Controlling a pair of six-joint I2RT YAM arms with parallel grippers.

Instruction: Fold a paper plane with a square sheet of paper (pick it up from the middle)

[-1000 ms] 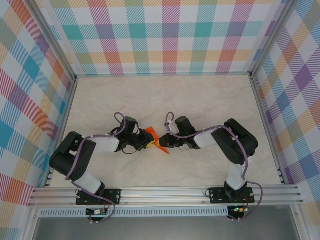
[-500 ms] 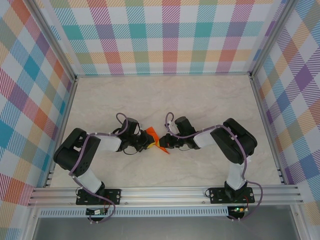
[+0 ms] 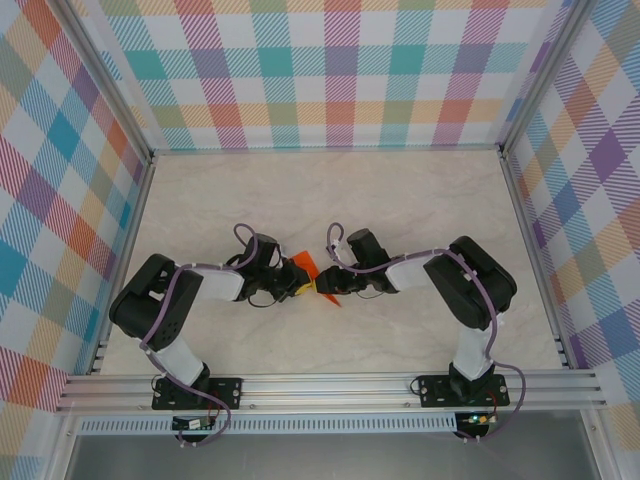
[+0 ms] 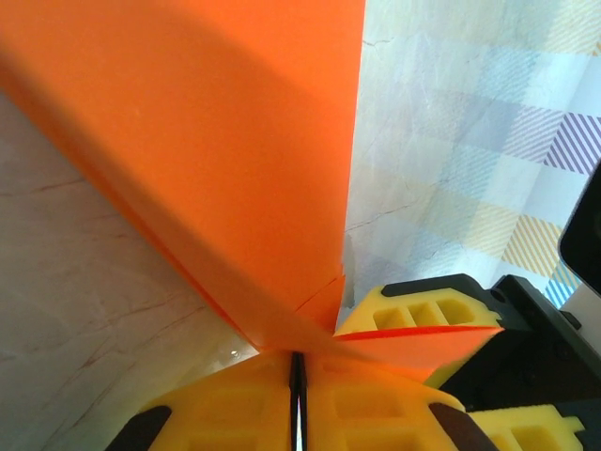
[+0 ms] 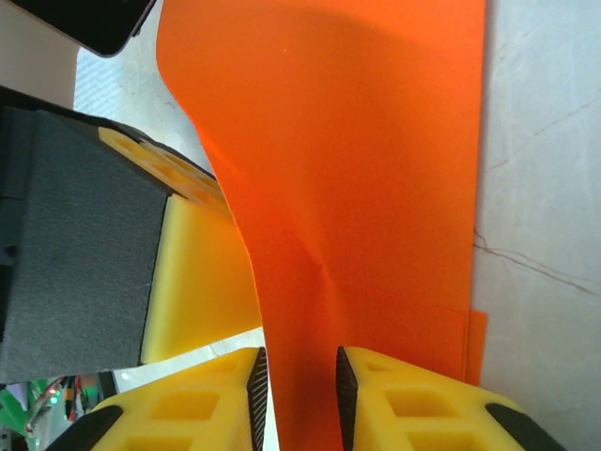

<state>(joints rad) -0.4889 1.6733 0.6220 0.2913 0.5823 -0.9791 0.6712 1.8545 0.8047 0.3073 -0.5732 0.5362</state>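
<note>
Plaid walls (image 3: 340, 80): they close in the left, far and right sides of the cell, and nothing touches them.
Table (image 3: 400, 200): a pale marbled top; the work sits near the middle, a little toward the near edge.
Left arm (image 3: 165, 310): it reaches in from the near left, with its wrist low over the table and pointing right.
Right arm (image 3: 465, 285): it reaches in from the near right with its wrist pointing left, so the two wrists meet almost nose to nose.
Square sheet of paper (image 3: 304, 266): bright orange and already creased, it is held off the table between the two wrists. One flap stands up toward the far side and a small corner pokes out toward the near side.
Left gripper (image 4: 298, 362): its yellow pads are pressed flat together on the paper's folded edge, and the sheet fans away from that pinch.
Right gripper (image 5: 296, 362): its yellow pads stand slightly apart. The sheet runs through the gap, and the frames do not show the pads clamping it.
What changed: a second ago the right jaws were clamped on the paper. They have now eased apart, and the wrist has hardly moved, while the left pinch has barely altered.
Meaning for the task: probably the end of a crease press, with the sheet handed to the left side so the right can regrip for the next fold. The dart shape is not there yet.
Risk: a single pinch may let the thin sheet sag or twist.
</note>
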